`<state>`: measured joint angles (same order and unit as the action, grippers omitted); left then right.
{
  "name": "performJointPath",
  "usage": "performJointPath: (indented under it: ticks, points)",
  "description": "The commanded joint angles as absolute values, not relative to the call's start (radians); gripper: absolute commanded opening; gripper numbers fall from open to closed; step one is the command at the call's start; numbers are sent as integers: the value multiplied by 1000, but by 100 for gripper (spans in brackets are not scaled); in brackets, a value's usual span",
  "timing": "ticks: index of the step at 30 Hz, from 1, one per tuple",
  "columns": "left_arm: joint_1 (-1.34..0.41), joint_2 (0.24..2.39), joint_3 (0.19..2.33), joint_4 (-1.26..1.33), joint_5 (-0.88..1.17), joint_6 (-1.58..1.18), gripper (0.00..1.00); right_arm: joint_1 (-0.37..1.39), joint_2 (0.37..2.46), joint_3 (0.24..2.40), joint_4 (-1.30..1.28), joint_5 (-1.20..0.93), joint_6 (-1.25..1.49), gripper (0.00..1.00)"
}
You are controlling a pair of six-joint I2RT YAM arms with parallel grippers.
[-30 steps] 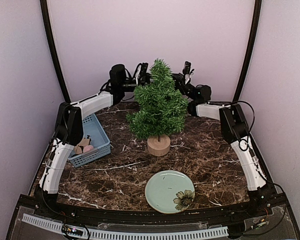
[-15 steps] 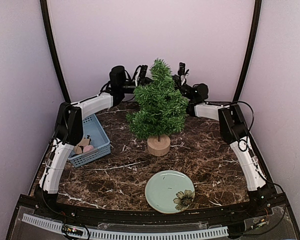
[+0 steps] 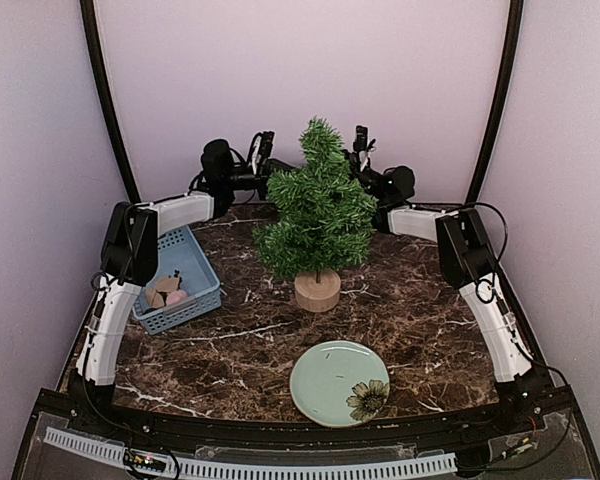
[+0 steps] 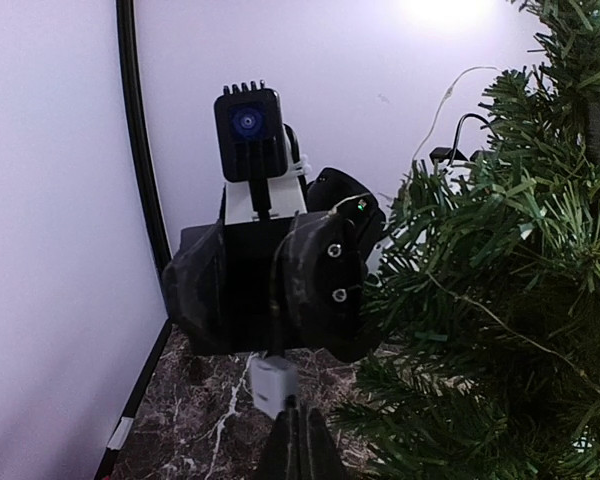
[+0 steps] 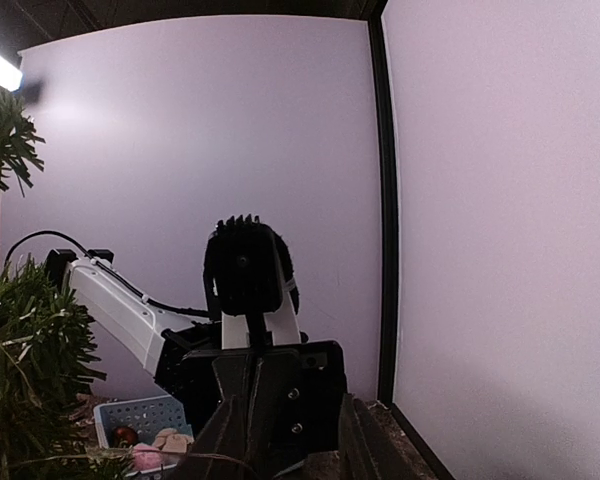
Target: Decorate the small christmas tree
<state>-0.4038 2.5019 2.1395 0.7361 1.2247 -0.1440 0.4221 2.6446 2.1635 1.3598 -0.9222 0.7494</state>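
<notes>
Judging decoration barely begun, I see the small christmas tree (image 3: 318, 215) mid-table wearing only a thin wire (image 4: 500, 320), left gripper (image 4: 298, 440) clenched at eleven o'clock, right gripper (image 5: 293, 425) parted at one, basket (image 3: 188, 262) trinkets unused.

White-shelled left arm (image 3: 108, 335) and right arm (image 3: 495, 325), black joints, black cables, black left hand (image 4: 292, 445)

Bristly small christmas tree (image 3: 320, 215) on pale wood stump (image 3: 317, 290), glossy marbled table (image 3: 420, 310).
</notes>
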Motion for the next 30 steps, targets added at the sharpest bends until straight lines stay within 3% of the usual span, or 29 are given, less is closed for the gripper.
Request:
performJointPath:
  ticks: [1,7,16,19,23,28,30]
  points:
    - [-400,2387,2121,811,1204,-177,0,426,2593,2141,1386,-927,738,42]
    - [-399,2367,2119,813,1171,-170,0,423,2558,2077,1378,-940,700,49]
    - [-397,2316,2097,805,1128,-134,0,416,2515,2008,1392,-942,674,71]
    - [-397,2296,2079,803,1105,-113,0,414,2503,1985,1392,-942,660,73]
    - [-397,2278,2070,792,1081,-88,0,407,2488,1966,1391,-939,646,71]
    - [-396,2272,2069,765,1052,-69,0,400,2476,1959,1394,-932,639,46]
    - [-396,2271,2069,744,1038,-62,0,397,2469,1951,1394,-923,639,42]
